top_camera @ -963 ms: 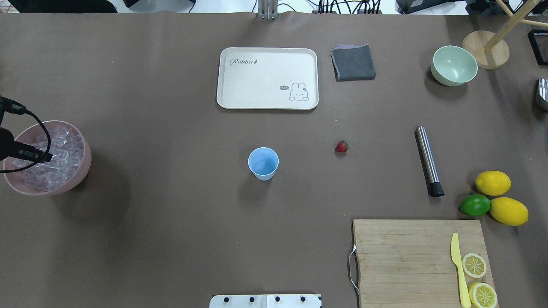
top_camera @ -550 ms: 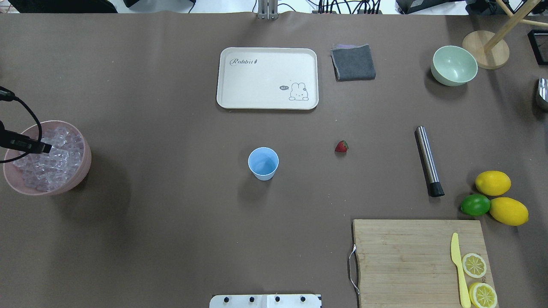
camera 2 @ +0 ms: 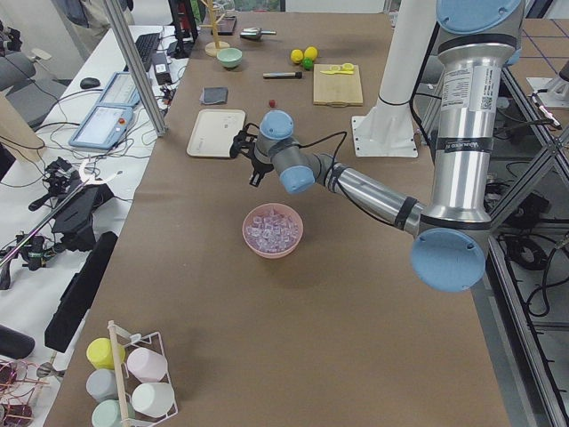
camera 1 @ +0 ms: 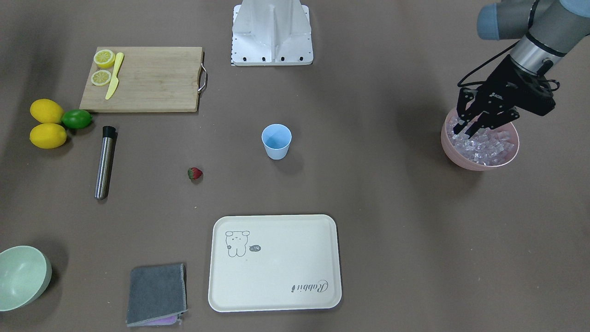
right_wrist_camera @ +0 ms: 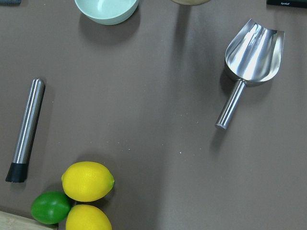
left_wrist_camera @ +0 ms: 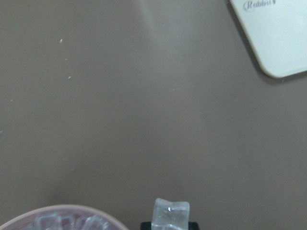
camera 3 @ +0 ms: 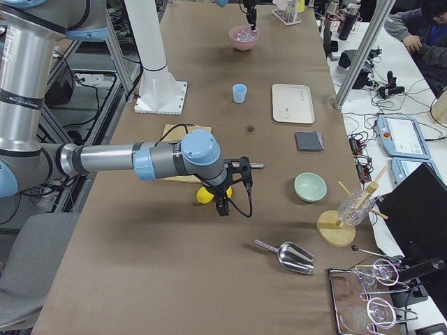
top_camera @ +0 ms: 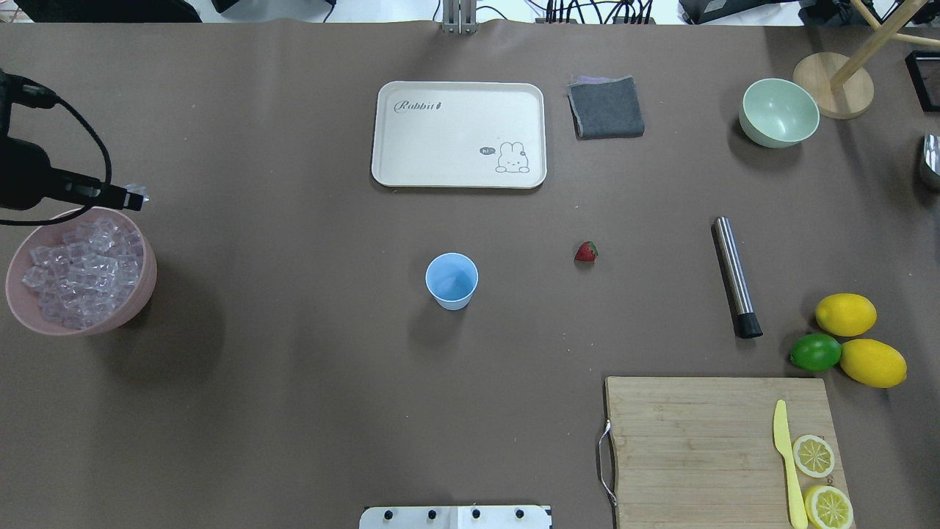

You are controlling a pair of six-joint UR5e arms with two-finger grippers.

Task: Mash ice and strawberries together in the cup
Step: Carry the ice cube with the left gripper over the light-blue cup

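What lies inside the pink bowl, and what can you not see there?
Clear ice cubes fill the pink bowl; they cover its floor, so anything beneath is hidden. The left gripper holds one cube above the rest.

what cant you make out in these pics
Right claw: seen only in the right side view; it is open.
Left claw: overhead, mostly cut off by the left edge; only the tip holding an ice cube shows.
Pink bowl: left wrist view, cut off by the bottom edge.
Scoop: overhead, cut off by the right edge.
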